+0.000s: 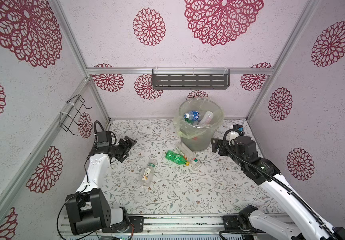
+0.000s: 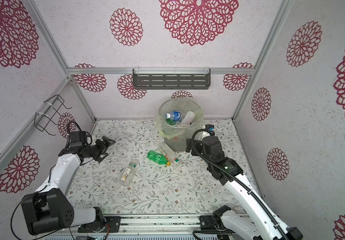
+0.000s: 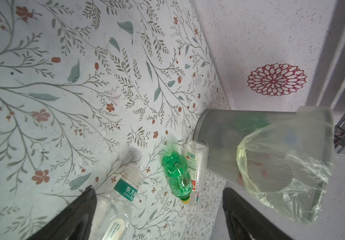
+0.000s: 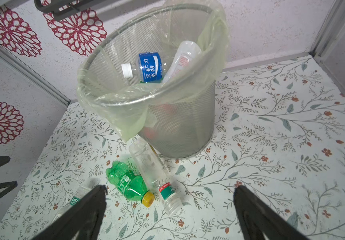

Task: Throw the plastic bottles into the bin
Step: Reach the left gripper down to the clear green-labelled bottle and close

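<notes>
Picking the next bottle is judged in hand — left gripper (image 3: 158, 189) and right gripper (image 4: 170, 188) spread, empty. The green bottle (image 4: 129, 185) lies ahead of the right gripper, the bin (image 4: 188, 124) beyond; a lowered grasp is needed.

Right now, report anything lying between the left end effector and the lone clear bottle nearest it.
Nothing visible. Only bare table separates the open left end effector from the lone clear bottle; the green bottle lies aside.

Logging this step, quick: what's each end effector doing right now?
Left end effector: open, holding nothing.
Right end effector: open, holding nothing.
</notes>
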